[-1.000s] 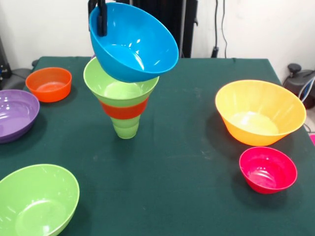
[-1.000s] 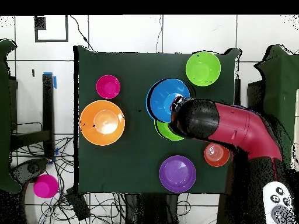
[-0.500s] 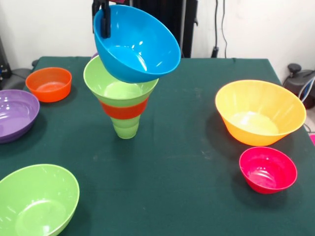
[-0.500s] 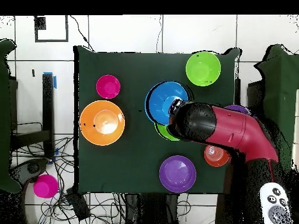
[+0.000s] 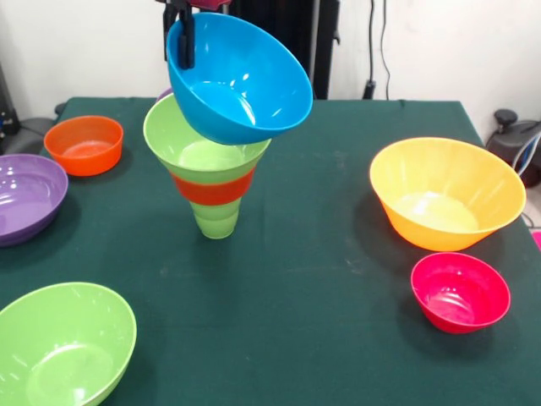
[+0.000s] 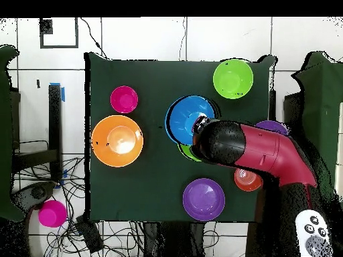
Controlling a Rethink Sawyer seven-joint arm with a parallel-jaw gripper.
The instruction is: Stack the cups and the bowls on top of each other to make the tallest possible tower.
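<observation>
Gripper (image 5: pixel 180 34) pinching blue bowl (image 5: pixel 241 80) rim, bowl tilted over tower (image 5: pixel 210 173)

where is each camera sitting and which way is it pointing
Front view: sits across the table, looking over the green cloth at the stacked tower; only the gripper shows, at the top edge, its jaws clamped on the tilted blue bowl's rim.
Overhead view: sits above the table, looking straight down; the red and black arm reaches in from the lower right.
Shared: blue bowl, large orange bowl, pink bowl, purple bowl.
</observation>
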